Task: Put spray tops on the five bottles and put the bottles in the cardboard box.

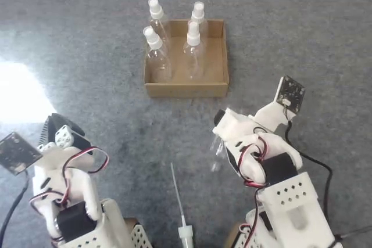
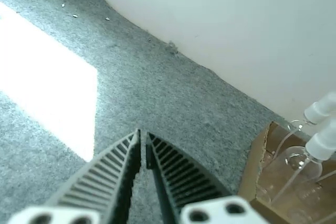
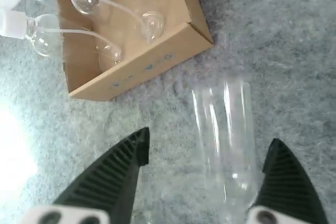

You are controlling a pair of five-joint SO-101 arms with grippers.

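Observation:
A cardboard box (image 1: pixel 186 89) at the back middle of the grey carpet holds several clear bottles (image 1: pixel 158 56) with white spray tops (image 1: pixel 154 7). An uncapped clear bottle (image 3: pixel 226 135) seems to lie on the carpet in front of the box, between the fingers of my open right gripper (image 3: pixel 207 148) and nearer one finger (image 3: pixel 278 171). In the high view that bottle (image 1: pixel 218 152) is just in front of the right gripper (image 1: pixel 222 127). A loose spray top (image 1: pixel 185 233) with its long tube lies at the front middle. My left gripper (image 2: pixel 142 136) is shut on nothing at the front left.
The box's corner (image 2: pixel 260 153) with capped bottles (image 2: pixel 310 153) sits at the edge of the left wrist view, under a white wall (image 2: pixel 220 24). A bright patch of light (image 1: pixel 17 91) falls on the carpet at the left. Both arm bases (image 1: pixel 290 201) stand along the front edge.

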